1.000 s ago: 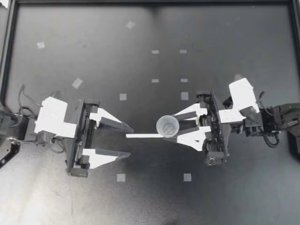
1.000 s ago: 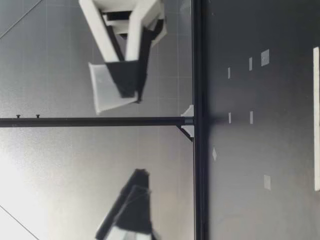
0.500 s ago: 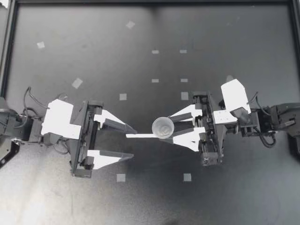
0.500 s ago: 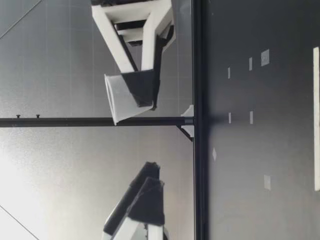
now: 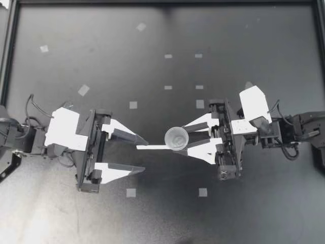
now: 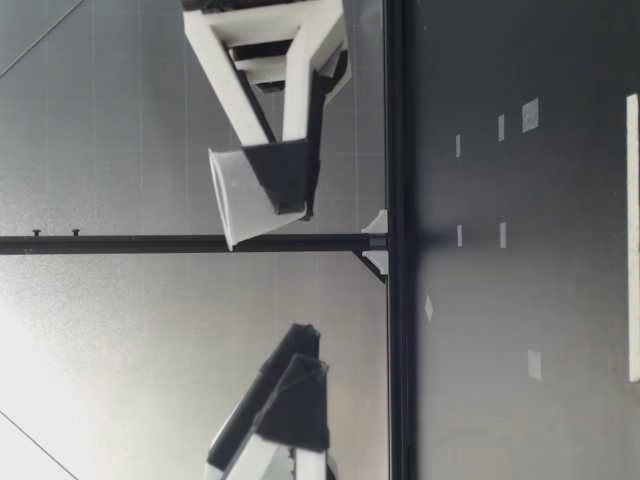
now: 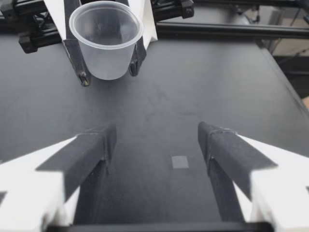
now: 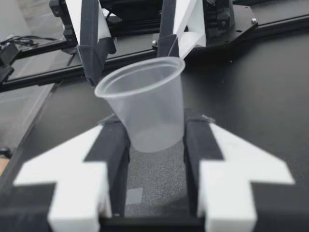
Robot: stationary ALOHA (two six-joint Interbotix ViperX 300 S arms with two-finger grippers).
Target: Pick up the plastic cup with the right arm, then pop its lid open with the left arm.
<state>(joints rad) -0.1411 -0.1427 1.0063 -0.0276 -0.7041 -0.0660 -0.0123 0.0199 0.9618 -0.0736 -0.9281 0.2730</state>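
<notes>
In the top view, the right gripper (image 5: 183,138) is seen clamped on a clear plastic cup (image 5: 176,138), both fingers pressed against its sides. Against a second ago, the cup has been carried a little toward the left gripper (image 5: 144,154), and that arm has been brought closer too; over the last half second nothing has moved. The left gripper is held wide open with nothing in it. A white strip (image 5: 152,147) lies flat on the table (image 5: 76,30), running from beside the left gripper's fingertip to under the cup. Small tape marks (image 5: 133,104) are scattered about.

In the low view, the cup (image 6: 225,195) is shown well above the table, mouth up and slightly tilted, which the top view does not reveal. The left gripper (image 6: 305,360) is raised as well, and the strip (image 6: 632,235) lies nearer the camera.

In the left wrist view, the cup (image 7: 106,38) is seen ahead of the spread fingers (image 7: 96,145), with nothing between, and a tape mark (image 7: 179,162) lies on the table.

In the right wrist view, the cup (image 8: 145,106) is gripped low, near its base, between both pads (image 8: 116,145).
</notes>
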